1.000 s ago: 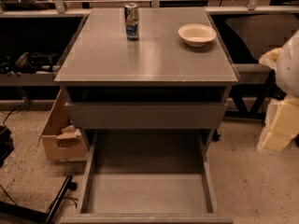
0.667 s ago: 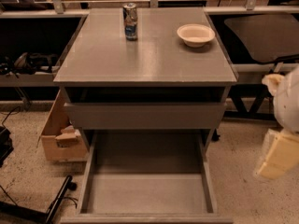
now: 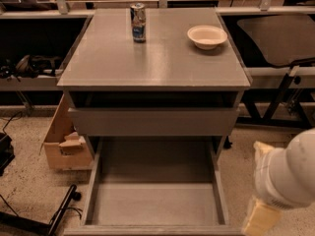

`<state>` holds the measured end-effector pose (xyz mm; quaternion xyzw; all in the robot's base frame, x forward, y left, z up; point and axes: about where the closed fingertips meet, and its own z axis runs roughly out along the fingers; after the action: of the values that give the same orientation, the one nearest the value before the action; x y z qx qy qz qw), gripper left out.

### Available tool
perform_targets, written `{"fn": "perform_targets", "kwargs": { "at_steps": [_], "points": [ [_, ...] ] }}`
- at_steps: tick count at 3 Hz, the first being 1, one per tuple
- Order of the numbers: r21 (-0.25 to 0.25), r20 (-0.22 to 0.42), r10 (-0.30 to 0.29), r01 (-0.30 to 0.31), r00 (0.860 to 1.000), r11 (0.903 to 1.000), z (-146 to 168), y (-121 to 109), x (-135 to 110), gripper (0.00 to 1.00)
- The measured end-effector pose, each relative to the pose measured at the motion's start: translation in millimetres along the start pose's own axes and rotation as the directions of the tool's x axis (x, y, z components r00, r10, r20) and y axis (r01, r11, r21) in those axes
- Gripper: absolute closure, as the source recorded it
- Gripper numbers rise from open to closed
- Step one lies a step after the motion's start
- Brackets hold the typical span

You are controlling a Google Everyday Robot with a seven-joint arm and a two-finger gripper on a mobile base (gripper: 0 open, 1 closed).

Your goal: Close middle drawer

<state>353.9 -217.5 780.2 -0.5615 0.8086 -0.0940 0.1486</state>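
The middle drawer [image 3: 155, 203] stands pulled far out of the grey cabinet [image 3: 155, 58], its front panel clipped by the lower edge. The gripper [image 3: 268, 186] hangs beside the drawer's right wall, apart from it and partly out of frame. It is open. The drawer is a shallow, plain, matt grey tray.

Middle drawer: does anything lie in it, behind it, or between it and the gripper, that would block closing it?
Nothing visible does. The middle drawer is pulled far out with nothing in its tray, and the opening behind it looks free. The gripper hangs just off its right front corner, nothing between them.
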Motion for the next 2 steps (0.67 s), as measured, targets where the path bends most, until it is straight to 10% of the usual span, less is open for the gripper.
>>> {"fn": "perform_targets", "kwargs": {
  "at_steps": [1,2],
  "points": [
    [-0.147,-0.094,-0.004,-0.010,0.996,0.9890,105.3,62.7,37.8,0.00],
    [-0.217,-0.167,0.036,-0.072,0.985,0.9735,140.4,81.5,55.0,0.00]
  ]
}}
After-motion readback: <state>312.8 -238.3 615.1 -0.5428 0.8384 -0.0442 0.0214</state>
